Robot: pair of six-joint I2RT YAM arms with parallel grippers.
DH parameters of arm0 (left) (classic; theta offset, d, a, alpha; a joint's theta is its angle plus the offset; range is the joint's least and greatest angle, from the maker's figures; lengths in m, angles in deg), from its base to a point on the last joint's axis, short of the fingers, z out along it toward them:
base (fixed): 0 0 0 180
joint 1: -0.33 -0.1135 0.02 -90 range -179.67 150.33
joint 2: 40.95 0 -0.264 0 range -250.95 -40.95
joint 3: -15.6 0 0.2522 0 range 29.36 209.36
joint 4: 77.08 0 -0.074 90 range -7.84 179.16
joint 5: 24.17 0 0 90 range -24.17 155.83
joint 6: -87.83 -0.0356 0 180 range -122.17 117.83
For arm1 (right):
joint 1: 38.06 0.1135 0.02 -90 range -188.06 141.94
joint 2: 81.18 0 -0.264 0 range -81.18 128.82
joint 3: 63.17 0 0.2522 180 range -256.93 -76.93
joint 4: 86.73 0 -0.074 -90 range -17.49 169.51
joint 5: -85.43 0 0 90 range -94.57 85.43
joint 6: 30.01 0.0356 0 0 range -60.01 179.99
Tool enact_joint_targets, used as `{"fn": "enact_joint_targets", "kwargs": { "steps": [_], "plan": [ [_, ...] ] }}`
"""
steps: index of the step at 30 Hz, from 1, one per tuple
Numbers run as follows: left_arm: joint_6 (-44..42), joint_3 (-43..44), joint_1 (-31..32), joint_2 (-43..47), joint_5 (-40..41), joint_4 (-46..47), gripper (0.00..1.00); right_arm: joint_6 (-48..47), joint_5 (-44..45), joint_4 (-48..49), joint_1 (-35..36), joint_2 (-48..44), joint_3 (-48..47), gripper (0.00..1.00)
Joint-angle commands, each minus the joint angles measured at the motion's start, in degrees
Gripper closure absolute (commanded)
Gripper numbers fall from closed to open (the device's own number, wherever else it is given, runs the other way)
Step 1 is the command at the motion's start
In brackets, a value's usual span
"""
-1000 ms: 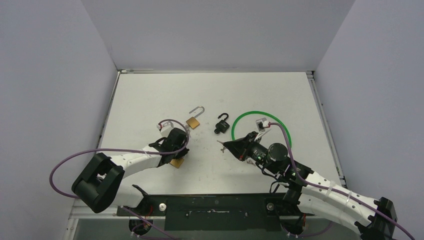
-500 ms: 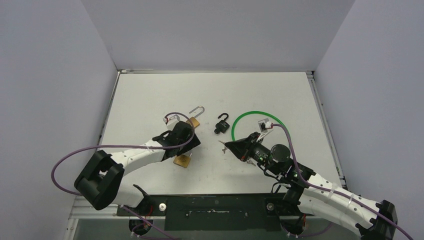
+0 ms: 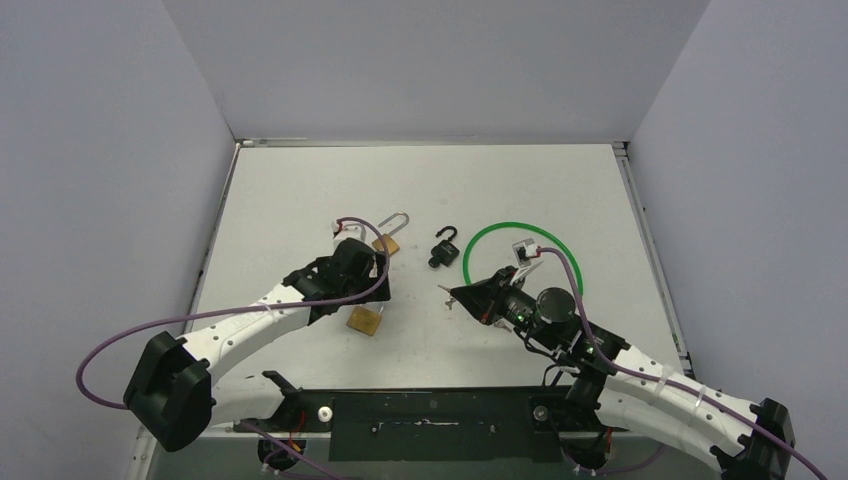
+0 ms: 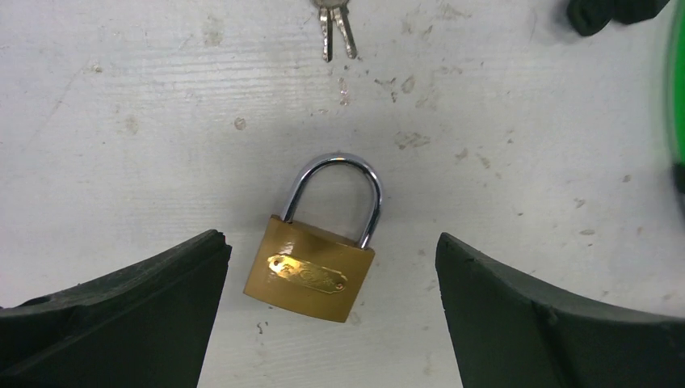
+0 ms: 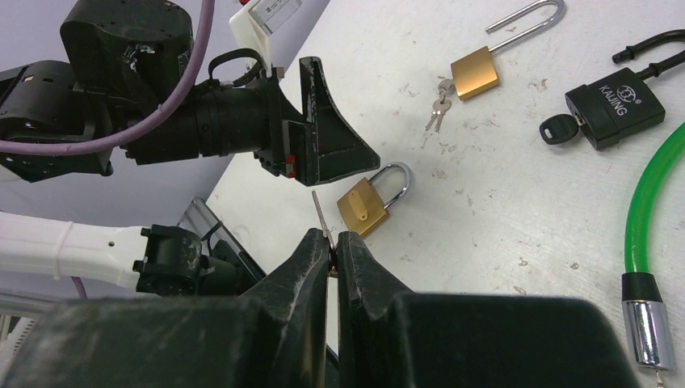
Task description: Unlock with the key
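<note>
On the counter (image 3: pixel 300 190), toward its near edge, the shut brass padlock (image 4: pixel 311 275) lies flat with its shackle closed. The left wrist view shows me that it lies below the left jaws, which are spread wide with neither finger touching it. From overhead I see only the padlock just nearside of that wrist.

The right wrist view alone shows the key (image 5: pixel 321 212) clearly. The right jaws are pressed together on it, and its blade projects toward the padlock without touching. Overhead, the key is a thin sliver.

The left arm reaches forward and inward, wrist tilted down. The right arm extends low to the left, jaws pointing at the padlock.

A strip of bare counter separates the key tip from the padlock. Beyond lie loose keys (image 4: pixel 335 28), an open brass padlock (image 3: pixel 388 243), a black padlock (image 3: pixel 442 252) and a green cable loop (image 3: pixel 497 231).
</note>
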Motion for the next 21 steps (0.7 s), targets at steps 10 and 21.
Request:
{"fn": "enact_joint_targets", "kwargs": {
  "steps": [10, 21],
  "plan": [
    [-8.9, -0.6, 0.5, -11.7, -8.2, 1.3, 0.03, 0.3, 1.0, 0.3, -0.3, 1.4, -3.1, 1.0],
    [-2.5, -1.2, 1.0, -15.1, -7.1, -0.3, 0.4, 0.4, 2.7, 0.1, -0.3, 1.1, -2.8, 1.0]
  ]
}}
